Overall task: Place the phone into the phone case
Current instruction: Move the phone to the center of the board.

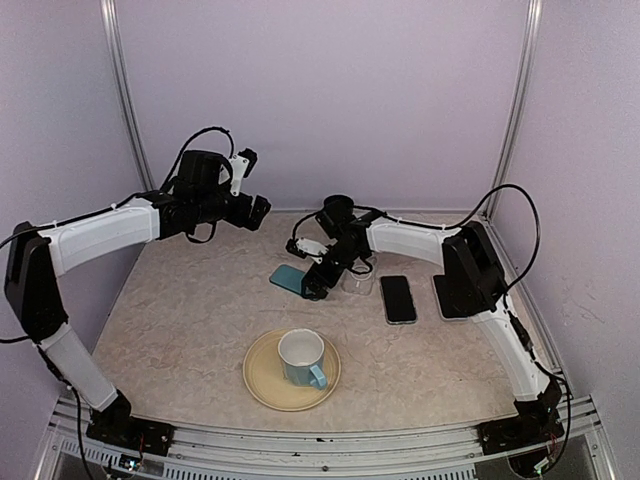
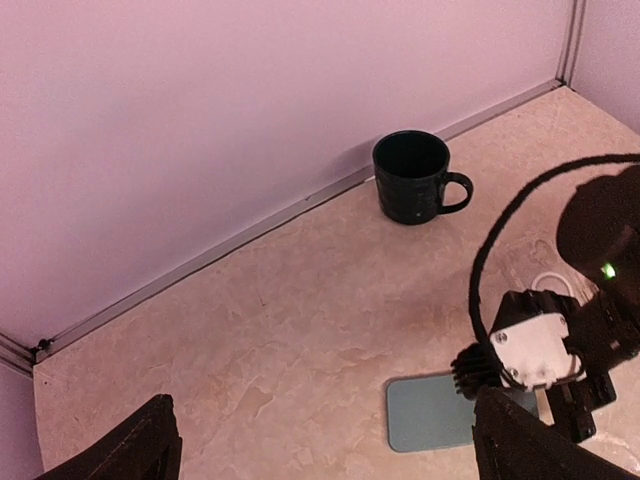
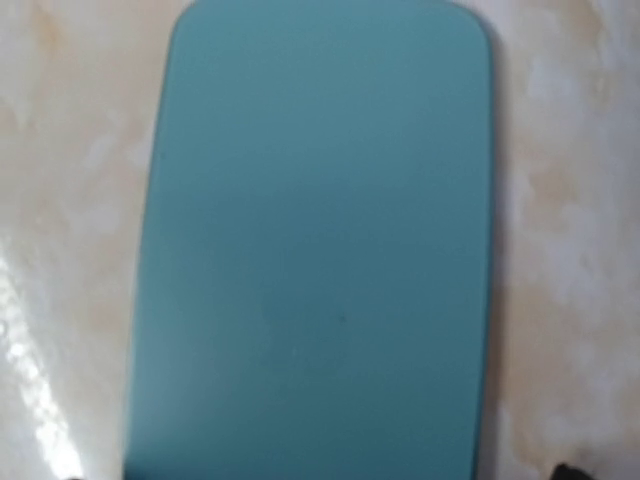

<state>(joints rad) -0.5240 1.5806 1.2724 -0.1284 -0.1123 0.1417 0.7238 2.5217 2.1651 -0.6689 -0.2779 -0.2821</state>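
A teal phone case (image 1: 289, 277) lies flat on the table's middle; it fills the right wrist view (image 3: 320, 240) and shows in the left wrist view (image 2: 440, 412). A black phone (image 1: 398, 298) lies screen up to its right. My right gripper (image 1: 313, 288) is low at the case's right end (image 2: 578, 418). Only a sliver of one finger (image 3: 566, 471) shows, outside the case's edge, so the jaws stand apart and hold nothing. My left gripper (image 1: 258, 211) hangs high at the back left, with fingers (image 2: 130, 448) wide open and empty.
A black mug (image 1: 338, 208) stands at the back wall (image 2: 412, 177). A clear object (image 1: 358, 283) sits between case and phone. A tan plate (image 1: 262, 385) with a white and blue cup (image 1: 301, 357) is at the front middle. A dark flat item (image 1: 447, 300) lies under the right arm.
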